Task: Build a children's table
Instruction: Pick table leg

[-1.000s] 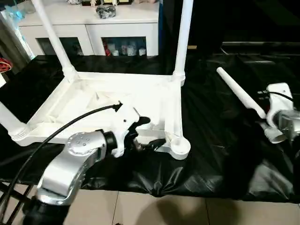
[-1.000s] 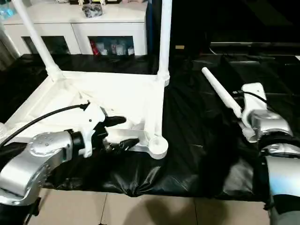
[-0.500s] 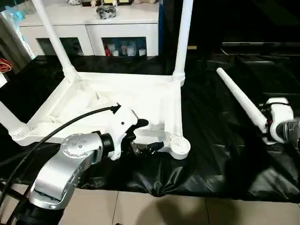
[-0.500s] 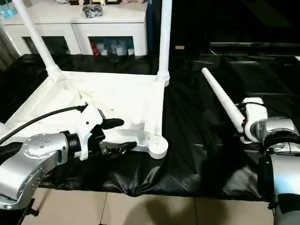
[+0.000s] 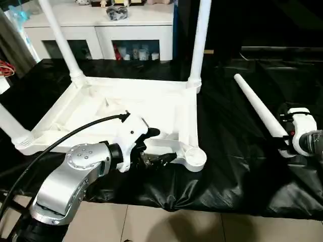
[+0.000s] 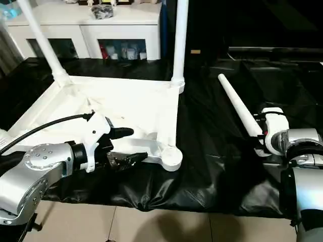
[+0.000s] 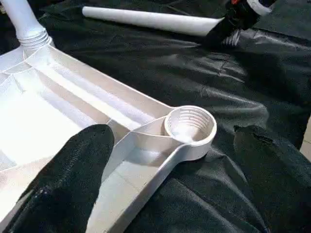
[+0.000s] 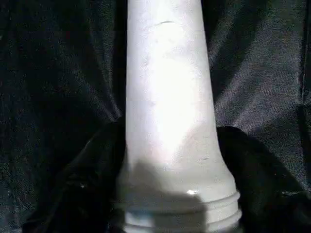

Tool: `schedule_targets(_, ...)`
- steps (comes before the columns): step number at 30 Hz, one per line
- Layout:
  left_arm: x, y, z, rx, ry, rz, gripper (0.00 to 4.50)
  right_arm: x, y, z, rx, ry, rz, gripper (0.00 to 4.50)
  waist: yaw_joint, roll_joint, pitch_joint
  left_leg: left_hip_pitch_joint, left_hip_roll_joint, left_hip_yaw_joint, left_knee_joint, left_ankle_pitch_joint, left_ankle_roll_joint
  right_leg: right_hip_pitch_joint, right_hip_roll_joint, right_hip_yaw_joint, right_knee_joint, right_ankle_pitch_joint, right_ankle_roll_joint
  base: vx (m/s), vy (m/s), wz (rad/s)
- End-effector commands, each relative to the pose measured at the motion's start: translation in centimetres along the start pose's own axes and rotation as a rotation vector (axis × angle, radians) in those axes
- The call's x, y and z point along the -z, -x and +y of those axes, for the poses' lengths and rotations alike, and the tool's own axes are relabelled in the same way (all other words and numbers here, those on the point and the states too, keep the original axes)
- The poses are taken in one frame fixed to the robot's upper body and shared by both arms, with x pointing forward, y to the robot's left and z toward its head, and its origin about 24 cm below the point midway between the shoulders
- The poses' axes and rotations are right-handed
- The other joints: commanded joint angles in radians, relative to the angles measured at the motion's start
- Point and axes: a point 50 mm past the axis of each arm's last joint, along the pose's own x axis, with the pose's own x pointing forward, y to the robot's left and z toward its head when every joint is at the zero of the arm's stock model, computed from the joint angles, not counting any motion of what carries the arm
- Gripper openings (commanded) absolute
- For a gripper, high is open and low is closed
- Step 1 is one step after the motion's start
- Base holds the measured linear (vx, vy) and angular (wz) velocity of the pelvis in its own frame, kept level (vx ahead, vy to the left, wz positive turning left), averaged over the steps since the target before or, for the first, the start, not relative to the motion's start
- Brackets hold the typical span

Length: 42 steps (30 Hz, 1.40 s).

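Right gripper (image 8: 170, 194): black fingers (image 8: 92, 179) hugging both flanks of loose leg (image 6: 241, 112) at its thick threaded end; clamped or merely touching — cannot tell. Leg lying flat on black cloth (image 6: 212, 151), tapering away from gripper.

Left gripper (image 7: 170, 160): fingers spread wide, straddling near corner of upturned tabletop (image 5: 126, 108). Empty threaded socket (image 7: 189, 125) just ahead between fingers. Three legs (image 5: 199, 40) upright in remaining corners. White cabinet (image 5: 101, 30) beyond.

Head pair overhead; wrist cameras close.
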Motion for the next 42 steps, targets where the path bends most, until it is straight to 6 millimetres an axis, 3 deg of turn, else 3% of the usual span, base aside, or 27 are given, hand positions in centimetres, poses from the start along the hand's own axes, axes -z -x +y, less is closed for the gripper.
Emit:
schedule_targets(1, 0.0, 0.2, 0.1, 0.015, 0.008, 0.003, 4.5, 0.2, -0.1, 0.0, 0.003, -0.022, -0.008, 2.78, 0.003, -0.031, -0.061, 0.011, 0.021, -0.002, -0.061, -0.302, 0.036, 0.043, -0.04, 0.029, -0.073, -0.388, -0.208, 0.0, 0.0, 0.0)
schedule_targets(3, 0.0, 0.2, 0.1, 0.032, 0.016, -0.001, 4.5, 0.1, -0.1, 0.0, -0.001, -0.028, -0.022, 2.75, 0.002, -0.042, -0.061, 0.009, 0.021, 0.0, -0.06, -0.297, 0.039, 0.044, -0.04, 0.029, -0.074, -0.39, -0.206, 0.0, 0.0, 0.0)
schedule_targets(4, -0.1, 0.2, 0.2, 0.045, 0.034, -0.015, 4.5, -0.1, -0.1, 0.0, -0.009, -0.043, -0.034, 2.74, 0.004, -0.037, -0.061, 0.01, 0.021, 0.0, -0.06, -0.291, 0.039, 0.044, -0.042, 0.03, -0.072, -0.394, -0.205, 0.0, 0.0, 0.0)
schedule_targets(5, -0.1, 0.2, 0.2, 0.045, 0.034, -0.015, 4.5, -0.1, -0.1, 0.0, -0.009, -0.044, -0.034, 2.74, 0.003, -0.047, -0.061, 0.009, 0.02, 0.002, -0.059, -0.286, 0.041, 0.043, -0.042, 0.03, -0.075, -0.397, -0.203, 0.0, 0.0, 0.0)
schedule_targets(6, -0.1, 0.2, 0.3, 0.049, 0.044, -0.023, 4.5, -0.1, -0.1, 0.1, -0.012, -0.053, -0.039, 2.74, 0.006, -0.042, -0.061, 0.009, 0.021, 0.0, -0.059, -0.281, 0.038, 0.043, -0.042, 0.03, -0.072, -0.399, -0.202, 0.0, 0.0, 0.0)
schedule_targets(7, -0.1, 0.0, 0.6, 0.046, 0.05, -0.031, 4.5, -0.4, 0.0, 0.1, -0.009, -0.075, -0.069, 2.73, 0.005, -0.059, -0.06, 0.008, 0.021, 0.001, -0.059, -0.272, 0.039, 0.043, -0.042, 0.03, -0.07, -0.402, -0.2, 0.0, 0.0, 0.0)
schedule_targets(8, -0.1, 0.0, 0.6, 0.046, 0.05, -0.032, 4.5, -0.4, 0.0, 0.1, -0.009, -0.076, -0.072, 2.73, 0.008, -0.052, -0.06, 0.011, 0.021, 0.002, -0.058, -0.272, 0.036, 0.04, -0.042, 0.032, -0.071, -0.403, -0.197, 0.0, 0.0, 0.0)
schedule_targets(10, -0.3, -0.3, 0.9, 0.037, 0.061, -0.048, 4.5, -0.8, 0.1, 0.0, -0.008, -0.095, -0.11, 2.73, 0.007, -0.059, -0.06, 0.008, 0.022, 0.002, -0.059, -0.26, 0.036, 0.043, -0.043, 0.032, -0.069, -0.39, -0.197, 0.0, 0.0, 0.0)
schedule_targets(11, -0.6, -0.7, 1.3, 0.013, 0.078, -0.072, 4.5, -1.3, 0.1, 0.0, -0.008, -0.125, -0.163, 2.73, 0.009, -0.045, -0.059, 0.011, 0.023, 0.0, -0.059, -0.263, 0.031, 0.041, -0.044, 0.033, -0.068, -0.381, -0.202, 0.0, 0.0, 0.0)
schedule_targets(12, -0.7, -1.0, 1.7, -0.02, 0.094, -0.095, 4.5, -1.7, 0.2, 0.0, -0.011, -0.162, -0.22, 2.73, 0.007, -0.049, -0.058, 0.012, 0.022, 0.004, -0.059, -0.27, 0.032, 0.039, -0.042, 0.034, -0.075, -0.378, -0.2, 0.0, 0.0, 0.0)
schedule_targets(13, -1.1, -1.8, 2.6, -0.109, 0.117, -0.13, 4.5, -2.4, 0.3, -0.1, 0.0, -0.238, -0.343, 2.73, 0.004, -0.031, -0.056, 0.017, 0.021, 0.004, -0.061, -0.3, 0.026, 0.037, -0.038, 0.034, -0.082, -0.363, -0.197, 0.0, 0.0, 0.0)
schedule_targets(14, -1.1, -1.8, 2.6, -0.109, 0.117, -0.13, 4.5, -2.4, 0.3, -0.1, 0.0, -0.238, -0.343, 2.72, 0.006, -0.043, -0.062, 0.017, 0.019, 0.001, -0.059, -0.296, 0.028, 0.043, -0.039, 0.033, -0.074, -0.339, -0.2, 0.0, 0.0, 0.0)
schedule_targets(15, -1.1, -2.5, 3.0, -0.15, 0.118, -0.131, 4.5, -2.7, 0.3, 0.2, -0.04, -0.275, -0.43, 2.72, 0.004, -0.02, -0.061, 0.013, 0.018, 0.001, -0.061, -0.297, 0.039, 0.044, -0.039, 0.032, -0.079, -0.325, -0.202, 0.0, 0.0, 0.0)
schedule_targets(18, -0.9, -3.9, 2.7, -0.126, 0.141, -0.124, 4.5, -2.5, 0.0, 1.0, -0.116, -0.313, -0.546, 2.72, 0.006, -0.028, -0.067, 0.01, 0.015, 0.001, -0.057, -0.269, 0.059, 0.051, -0.042, 0.031, -0.075, -0.312, -0.199, 0.0, 0.0, 0.0)
schedule_targets(19, -1.3, -4.8, 3.0, -0.167, 0.144, -0.128, 4.5, -2.3, -0.2, 1.3, -0.128, -0.344, -0.601, 2.72, 0.01, 0.003, -0.07, 0.011, 0.016, -0.001, -0.055, -0.249, 0.063, 0.05, -0.042, 0.03, -0.071, -0.287, -0.21, 0.0, 0.0, 0.0)
schedule_targets(20, -1.4, -5.0, 3.1, -0.181, 0.146, -0.132, 4.5, -2.2, -0.2, 1.4, -0.128, -0.354, -0.614, 2.72, 0.005, -0.013, -0.071, 0.009, 0.015, 0.001, -0.053, -0.236, 0.073, 0.051, -0.038, 0.028, -0.075, -0.264, -0.212, 0.0, 0.0, 0.0)
schedule_targets(21, -1.7, -5.3, 3.3, -0.193, 0.165, -0.143, 4.5, -2.3, -0.3, 1.8, -0.147, -0.367, -0.654, 2.72, 0.007, -0.015, -0.074, 0.009, 0.016, 0.0, -0.054, -0.225, 0.077, 0.055, -0.038, 0.027, -0.072, -0.25, -0.219, 0.0, 0.0, 0.0)
schedule_targets(22, -2.0, -5.5, 3.6, -0.203, 0.186, -0.154, 4.5, -2.4, -0.2, 2.3, -0.166, -0.381, -0.693, 2.72, 0.006, -0.002, -0.072, 0.009, 0.016, 0.0, -0.054, -0.225, 0.085, 0.054, -0.038, 0.025, -0.077, -0.244, -0.223, 0.0, 0.0, 0.0)
schedule_targets(23, -2.5, -5.9, 3.7, -0.193, 0.194, -0.185, 4.5, -2.5, -0.1, 3.1, -0.204, -0.396, -0.767, 2.72, 0.004, -0.014, -0.074, 0.005, 0.012, 0.001, -0.052, -0.214, 0.094, 0.059, -0.038, 0.024, -0.074, -0.244, -0.225, 0.0, 0.0, 0.0)
schedule_targets(25, -3.1, -6.4, 3.6, -0.186, 0.206, -0.225, 4.5, -2.6, 0.2, 4.2, -0.246, -0.426, -0.857, 2.72, 0.007, -0.018, -0.076, 0.001, 0.013, -0.001, -0.051, -0.186, 0.114, 0.061, -0.045, 0.024, -0.072, -0.27, -0.209, 0.0, 0.0, 0.0)
schedule_targets(28, -4.5, -6.5, 3.5, -0.169, 0.281, -0.302, 4.5, -2.3, 0.8, 6.2, -0.343, -0.462, -0.936, 2.72, 0.008, -0.013, -0.074, 0.003, 0.016, 0.001, -0.053, -0.156, 0.134, 0.056, -0.042, 0.025, -0.077, -0.294, -0.195, 0.0, 0.0, 0.0)
schedule_targets(30, -5.6, -6.7, 3.4, -0.133, 0.402, -0.392, 4.5, -1.5, 1.5, 8.2, -0.451, -0.497, -1.0, 2.72, 0.005, -0.021, -0.074, 0.001, 0.017, -0.001, -0.055, -0.164, 0.129, 0.055, -0.042, 0.024, -0.077, -0.32, -0.19, 0.0, 0.0, 0.0)
schedule_targets(33, -6.2, -6.8, 3.5, -0.096, 0.476, -0.443, 4.5, -1.0, 2.1, 9.8, -0.525, -0.489, -1.031, 2.72, 0.01, -0.013, -0.071, 0.008, 0.02, -0.002, -0.061, -0.188, 0.12, 0.048, -0.039, 0.025, -0.086, -0.364, -0.166, 0.0, 0.0, 0.0)
schedule_targets(35, -6.7, -7.0, 3.6, -0.081, 0.547, -0.481, 4.5, -1.0, 3.1, 11.1, -0.588, -0.471, -1.068, 2.72, 0.007, -0.033, -0.065, 0.01, 0.019, 0.001, -0.065, -0.207, 0.104, 0.045, -0.038, 0.028, -0.092, -0.395, -0.154, 0.0, 0.0, 0.0)
schedule_targets(37, -6.8, -7.2, 3.7, -0.073, 0.571, -0.494, 4.5, -1.0, 3.7, 11.9, -0.631, -0.455, -1.074, 2.72, 0.009, -0.022, -0.065, 0.009, 0.021, -0.003, -0.068, -0.203, 0.097, 0.046, -0.042, 0.029, -0.093, -0.413, -0.138, 0.0, 0.0, 0.0)
schedule_targets(38, -7.0, -7.4, 3.6, -0.07, 0.576, -0.498, 4.5, -1.0, 4.0, 12.4, -0.655, -0.424, -1.069, 2.72, 0.009, -0.032, -0.064, 0.008, 0.021, -0.003, -0.07, -0.201, 0.094, 0.047, -0.04, 0.03, -0.094, -0.411, -0.128, 0.0, 0.0, 0.0)
schedule_targets(42, -7.5, -7.8, 3.4, -0.049, 0.6, -0.515, 4.5, -1.0, 4.7, 14.2, -0.71, -0.314, -1.056, 2.72, 0.011, -0.033, -0.065, 0.005, 0.021, -0.003, -0.071, -0.187, 0.084, 0.047, -0.044, 0.033, -0.094, -0.392, -0.12, 0.0, 0.0, 0.0)
